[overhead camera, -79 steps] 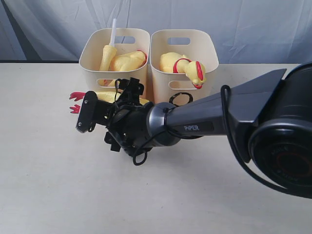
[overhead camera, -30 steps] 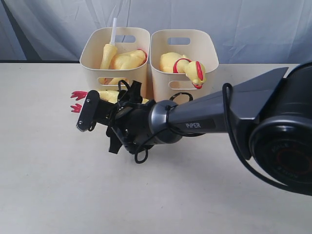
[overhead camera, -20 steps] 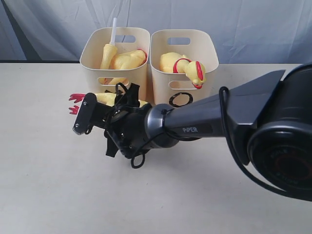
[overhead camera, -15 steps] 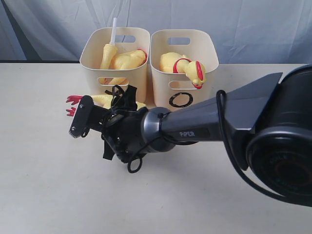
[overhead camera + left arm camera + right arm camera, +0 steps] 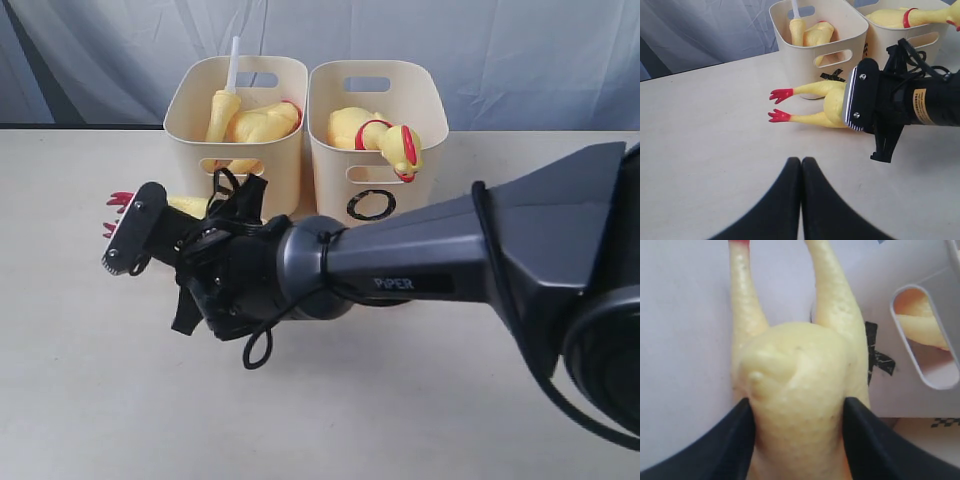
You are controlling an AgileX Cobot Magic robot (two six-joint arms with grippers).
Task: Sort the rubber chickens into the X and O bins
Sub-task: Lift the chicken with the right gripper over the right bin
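Note:
A yellow rubber chicken (image 5: 799, 390) with red feet (image 5: 118, 201) lies on the table in front of the X bin (image 5: 190, 100). My right gripper (image 5: 797, 407) is shut on its body, one finger pressed on each flank. That arm reaches across to the left in the exterior view. The X bin holds another chicken (image 5: 262, 124) and a neck piece with a white tube (image 5: 232, 62). Beside it, the O bin (image 5: 432, 100) holds one chicken (image 5: 372, 132). My left gripper (image 5: 801, 160) is shut on nothing, hovering over bare table short of the held chicken (image 5: 822, 102).
The bins stand side by side at the table's back edge, before a grey curtain (image 5: 500, 40). My right arm's thick wrist (image 5: 250, 280) fills the middle of the exterior view and hides the table behind it. Open tabletop (image 5: 90, 380) lies at the left and front.
My right arm has swung left and slightly forward with the chicken; its red feet slid left across the table. The O mark on the right bin came into fuller view. The left gripper stayed shut.

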